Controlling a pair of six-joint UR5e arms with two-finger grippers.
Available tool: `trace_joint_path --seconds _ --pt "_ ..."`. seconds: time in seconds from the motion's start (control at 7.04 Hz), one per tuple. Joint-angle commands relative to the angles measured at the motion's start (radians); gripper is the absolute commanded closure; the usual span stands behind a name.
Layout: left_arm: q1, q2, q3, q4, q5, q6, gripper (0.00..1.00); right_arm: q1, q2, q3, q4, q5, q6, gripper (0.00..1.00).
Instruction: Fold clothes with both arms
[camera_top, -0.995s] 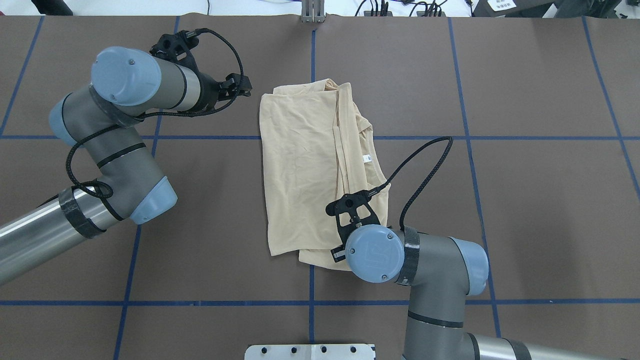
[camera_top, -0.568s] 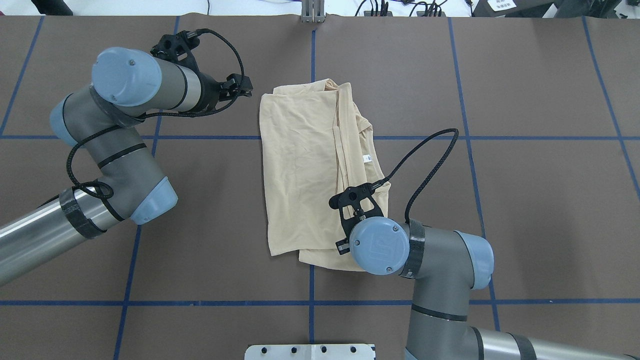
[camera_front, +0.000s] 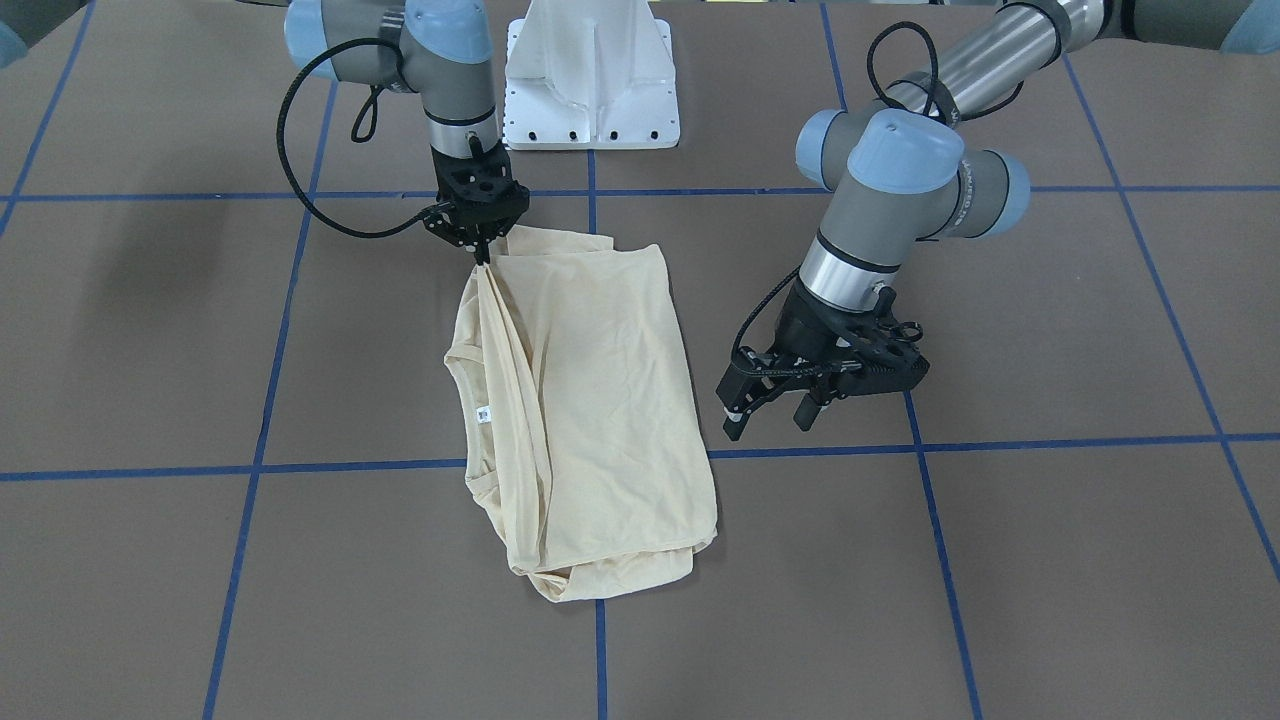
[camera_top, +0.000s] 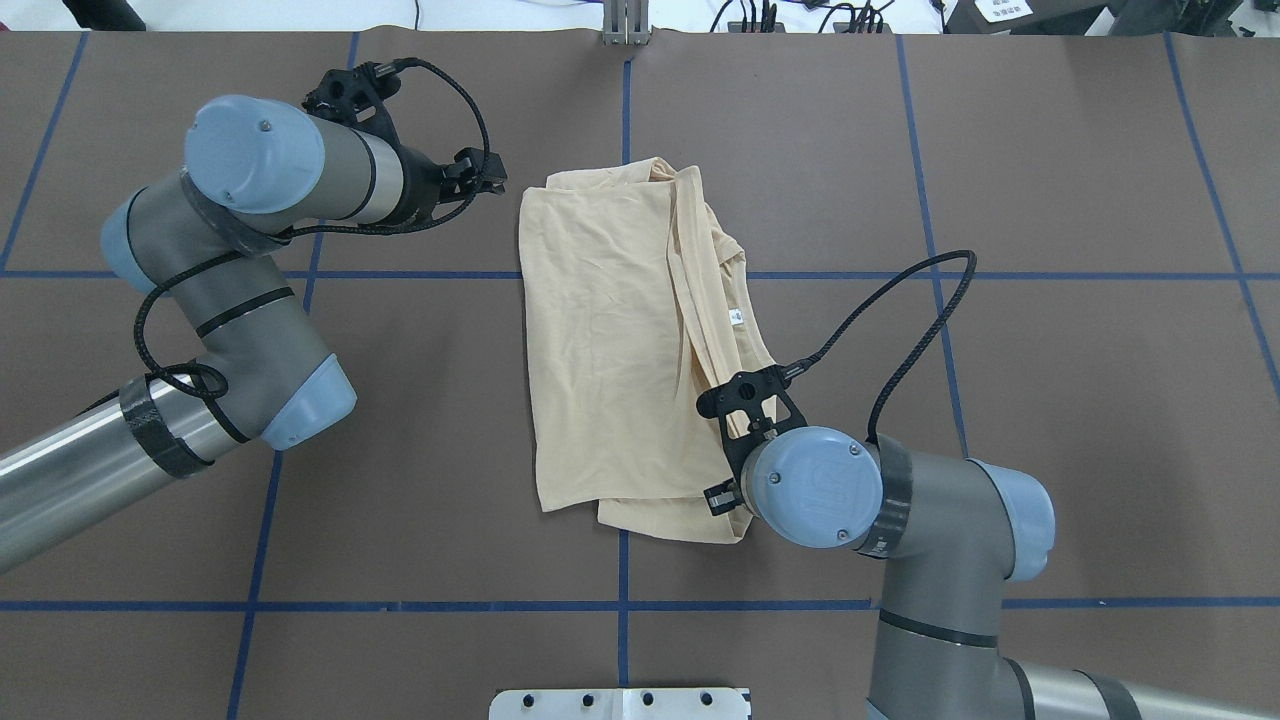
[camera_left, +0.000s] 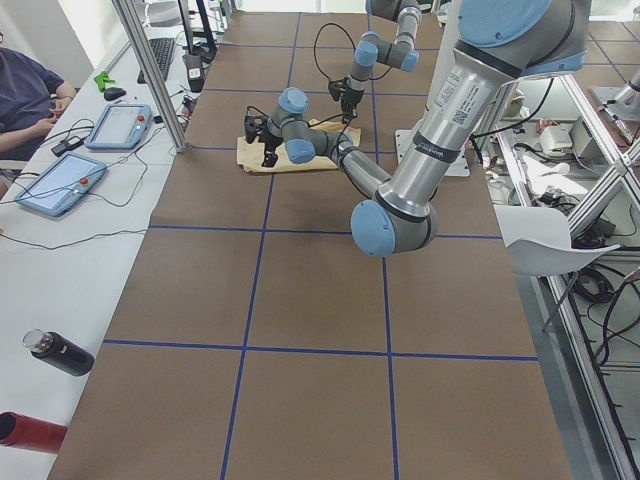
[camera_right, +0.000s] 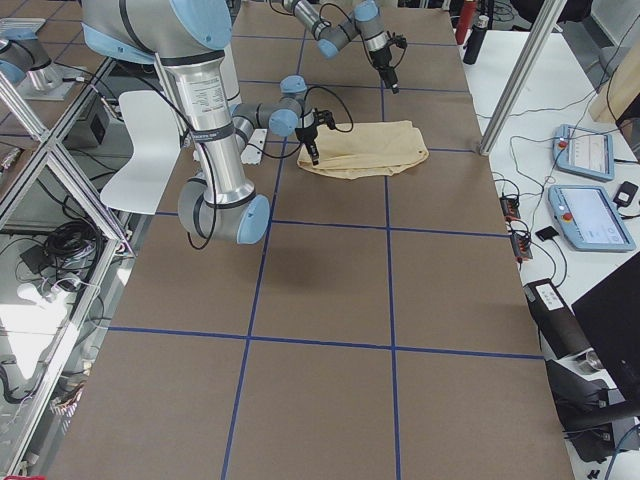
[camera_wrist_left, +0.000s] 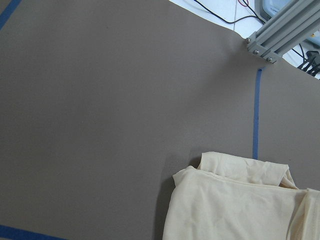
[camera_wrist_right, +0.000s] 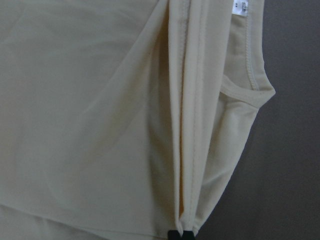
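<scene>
The pale cream-yellow shirt (camera_front: 590, 400) lies folded lengthwise in the middle of the brown table (camera_front: 1050, 560), with its white neck label (camera_front: 483, 412) showing. It also shows in the overhead view (camera_top: 600, 330). My right gripper (camera_front: 483, 252) is shut on a narrow strip of the shirt at its near corner; the right wrist view shows the strip (camera_wrist_right: 187, 125) running taut into the fingertips. In the overhead view the wrist hides this gripper. My left gripper (camera_front: 768, 420) is open and empty. It hovers just beside the shirt's long edge, near the far corner (camera_wrist_left: 200, 175).
The white pedestal base (camera_front: 590, 70) stands at the robot's side of the table. An aluminium post (camera_top: 627, 25) stands at the far edge. Blue tape lines (camera_top: 1000, 604) grid the table. A side desk with tablets (camera_left: 120, 125) and an operator (camera_left: 25, 95) lies beyond.
My right arm has moved rightward in the overhead view, holding the strip, which now runs straighter across the shirt. The left arm has barely moved.
</scene>
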Motion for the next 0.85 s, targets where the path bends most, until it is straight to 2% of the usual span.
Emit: trace_joint_path --seconds 0.0,0.14,0.28,0.71 --pt "0.0 -0.001 0.0 0.002 0.002 0.0 0.0 0.004 -0.038 0.022 0.001 0.07 0.014 1.0" --pt "0.0 -0.001 0.0 0.002 0.004 0.0 0.0 0.013 -0.049 0.02 0.004 0.09 0.017 0.45" --pt "0.0 -0.003 0.008 -0.002 0.004 -0.002 0.0 0.027 -0.046 0.02 0.01 0.092 0.034 0.0" --pt "0.0 -0.004 0.009 -0.005 0.004 0.0 0.0 0.116 -0.003 0.017 0.01 0.09 0.019 0.0"
